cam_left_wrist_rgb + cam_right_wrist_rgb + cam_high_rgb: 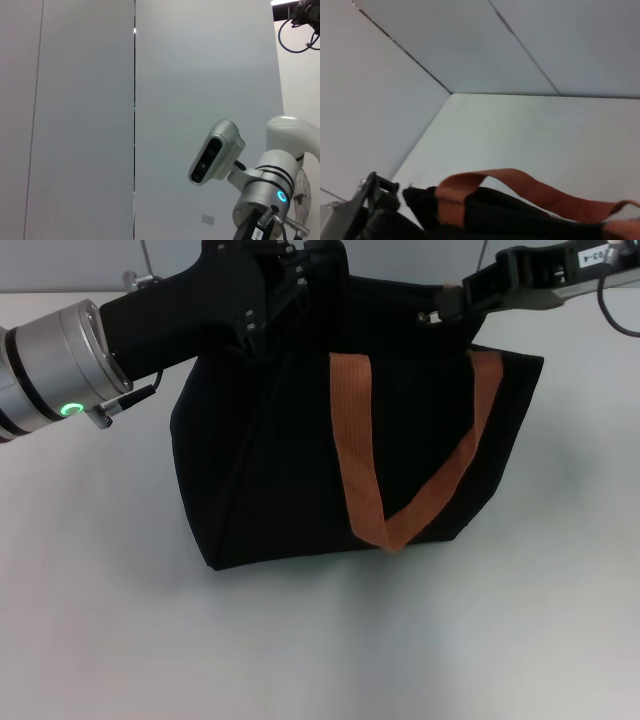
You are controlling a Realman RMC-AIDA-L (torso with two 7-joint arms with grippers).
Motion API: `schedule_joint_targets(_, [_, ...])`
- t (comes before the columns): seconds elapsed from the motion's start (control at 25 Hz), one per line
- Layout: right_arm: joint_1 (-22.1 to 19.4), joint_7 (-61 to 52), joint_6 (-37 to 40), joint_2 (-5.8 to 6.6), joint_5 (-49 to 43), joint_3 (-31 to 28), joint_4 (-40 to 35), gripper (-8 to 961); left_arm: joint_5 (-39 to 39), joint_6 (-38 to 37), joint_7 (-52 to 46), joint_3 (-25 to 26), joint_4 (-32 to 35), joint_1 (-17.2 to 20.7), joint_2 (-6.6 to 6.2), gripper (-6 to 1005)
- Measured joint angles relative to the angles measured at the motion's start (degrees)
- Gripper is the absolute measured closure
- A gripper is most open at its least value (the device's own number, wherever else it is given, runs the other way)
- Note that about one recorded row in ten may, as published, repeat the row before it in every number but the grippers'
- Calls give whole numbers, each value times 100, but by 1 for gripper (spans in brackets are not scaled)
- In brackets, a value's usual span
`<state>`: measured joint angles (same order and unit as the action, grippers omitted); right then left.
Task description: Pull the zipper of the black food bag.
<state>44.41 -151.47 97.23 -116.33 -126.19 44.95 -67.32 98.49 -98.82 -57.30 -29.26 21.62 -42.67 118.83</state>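
Note:
The black food bag point(300, 460) stands upright in the middle of the table, and one orange-brown strap handle point(410, 470) hangs down its front. My left gripper point(290, 285) comes in from the left and is on the bag's top at its left end. My right gripper point(438, 310) reaches in from the upper right and touches the bag's top edge near its right end. The zipper is hidden behind the top edge. The right wrist view shows the bag's top point(510, 217) with a strap point(520, 187) arching over it.
The white table point(120, 620) spreads around the bag, with bare room in front and to both sides. Grey wall panels point(80, 120) stand behind. The left wrist view shows the right arm's wrist and camera point(217, 152). A cable point(615, 310) hangs from the right arm.

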Motion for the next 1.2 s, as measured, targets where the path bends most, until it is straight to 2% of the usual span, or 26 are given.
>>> schedule_joint_targets(0.4, [-216,-65,19,71,-188,-231,-163,879,-1,67,0,43,18,14,-8,965])
schedule_joint_targets(0.76, [-282,26,92,76,-50,-337,-167,836,-4,83,14,33,20,0,-9,965])
schedule_joint_targets(0.88, [-531,606,75,65,745,-740,-56,821,-6,89,0,35,19,-3,-10,964])
schedule_joint_targets(0.92, [-531,606,75,65,745,-740,-56,816,-6,89,0,35,19,-3,-10,964])
schedule_joint_targets(1.0, [-770,1162,51,80,1656,-1000,234,806,-8,106,0,40,22,-4,-10,964])
schedule_joint_targets(1.04, [-770,1162,51,80,1656,-1000,234,802,-8,116,-1,44,24,-4,-11,964])
schedule_joint_targets(1.12, [-927,1762,222,163,2433,-1040,616,792,-9,171,-17,49,38,-4,-21,964])
schedule_joint_targets(1.16, [-1035,2524,599,271,3089,-1019,1105,787,-11,247,-43,52,52,-4,-28,964])
schedule_joint_targets(1.2, [-1072,2966,845,330,3356,-1015,1395,747,-12,292,-58,53,59,-4,-31,964])
